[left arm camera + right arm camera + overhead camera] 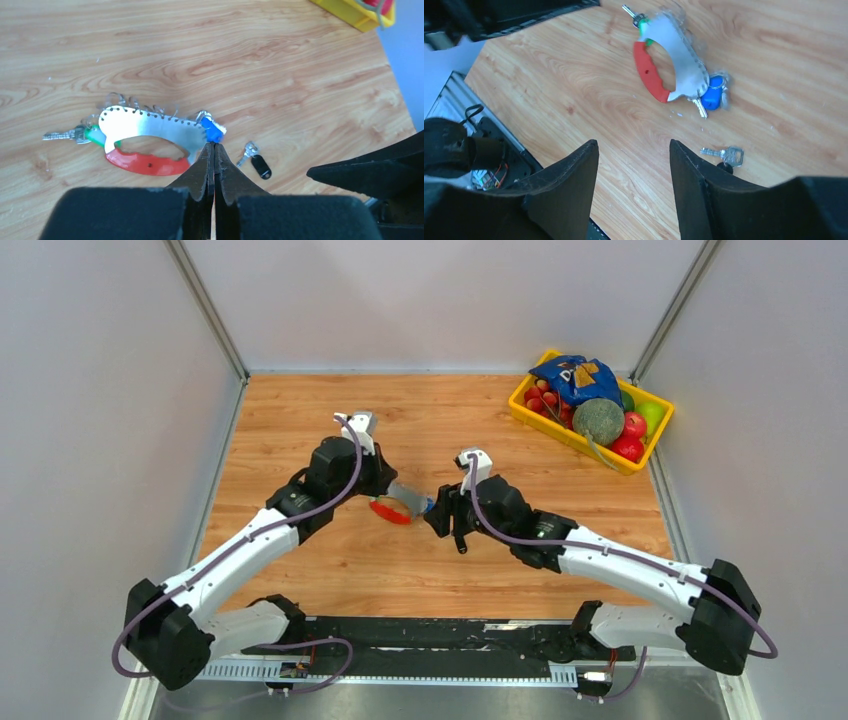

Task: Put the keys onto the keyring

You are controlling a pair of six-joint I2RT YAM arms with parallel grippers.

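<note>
Nearest to me, the right gripper (633,144) is hovering over the wooden table (330,570) with its fingers spread wide, holding nothing. Near it the black-headed key (261,166) is lying loose. Left of that, the left gripper (214,146) is holding its fingers together in the air, well above the keyring (150,127) strap and the blue-headed key (214,131); whether it is pinching anything, I cannot tell.

Black key (726,155) partly hidden behind finger (696,195); strap (679,55) blurry in R wrist cam; bin (350,15) cut off, far right.
</note>
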